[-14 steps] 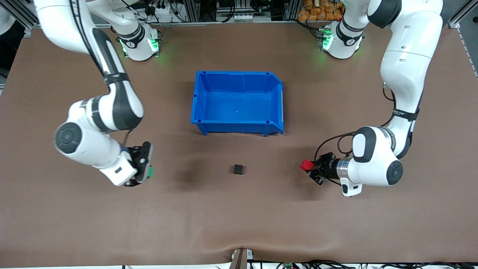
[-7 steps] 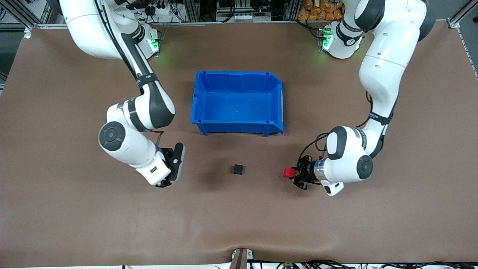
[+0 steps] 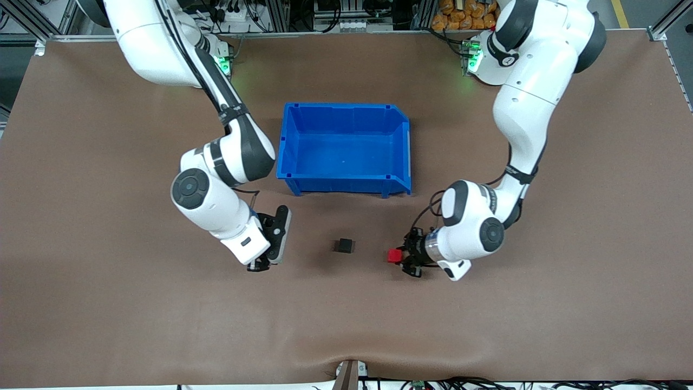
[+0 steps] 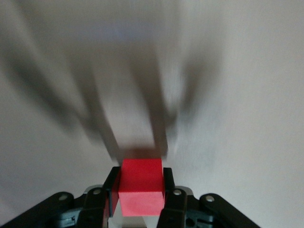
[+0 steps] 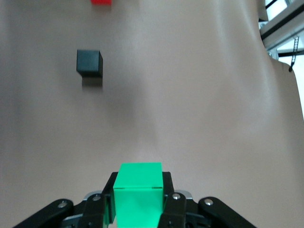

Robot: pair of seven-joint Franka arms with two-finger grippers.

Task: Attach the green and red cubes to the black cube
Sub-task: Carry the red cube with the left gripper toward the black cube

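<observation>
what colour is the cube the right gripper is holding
Green cube, clamped in the right gripper; clearest in the right wrist view.

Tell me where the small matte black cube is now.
The small matte black cube sits on the brown table, nearer the front camera than the blue plastic bin, between the two grippers.

This is a robotics lab or test cell, not a home or a shop. Two white robot arms (image 3: 216, 179) (image 3: 514, 135) are bolted at one edge of a wide table (image 3: 108, 314) covered in a plain brown mat, their bases lit with green lights (image 3: 222, 65). Along that edge run aluminium frame rails (image 3: 668, 21) and bundles of black cables (image 3: 233, 11), with more wiring (image 3: 460, 383) at the edge nearest the front camera. A blue plastic parts bin (image 3: 400, 157) sits on the mat.
</observation>
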